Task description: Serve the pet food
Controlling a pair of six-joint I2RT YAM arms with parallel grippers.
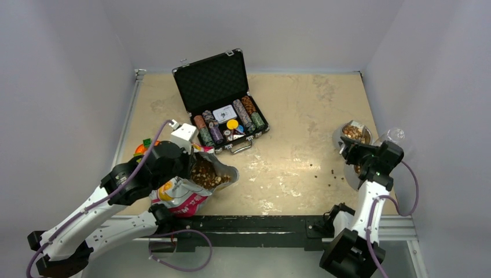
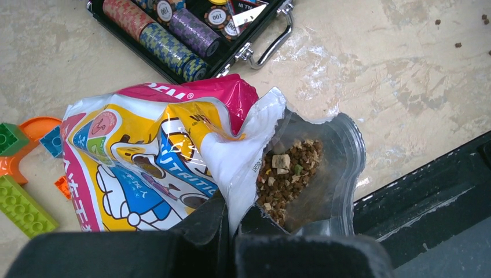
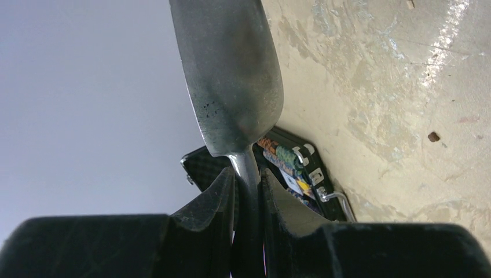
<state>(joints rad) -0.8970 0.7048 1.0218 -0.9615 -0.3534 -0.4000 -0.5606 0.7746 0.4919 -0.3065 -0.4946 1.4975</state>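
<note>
The printed bag point(image 2: 145, 156) lies on its side with its mouth open, and brown pet food point(image 2: 286, 176) shows inside. My left gripper point(image 2: 233, 215) is shut on the white edge of the bag's mouth. From above, the bag point(image 1: 185, 197) sits at the near left with pet food point(image 1: 204, 172) at its opening, and the left gripper point(image 1: 188, 168) is beside it. My right gripper point(image 3: 248, 174) is shut on the handle of a metal scoop point(image 3: 231, 75). From above, that scoop point(image 1: 354, 133) holds pet food at the far right, above the table.
An open black case of poker chips point(image 1: 223, 104) stands at the back centre. Toy bricks point(image 2: 20, 202) lie left of the bag. Loose pellets point(image 1: 315, 168) dot the table between the arms. A grey round dish point(image 1: 351, 177) sits under the right wrist, with a clear round object point(image 1: 395, 135) beside it.
</note>
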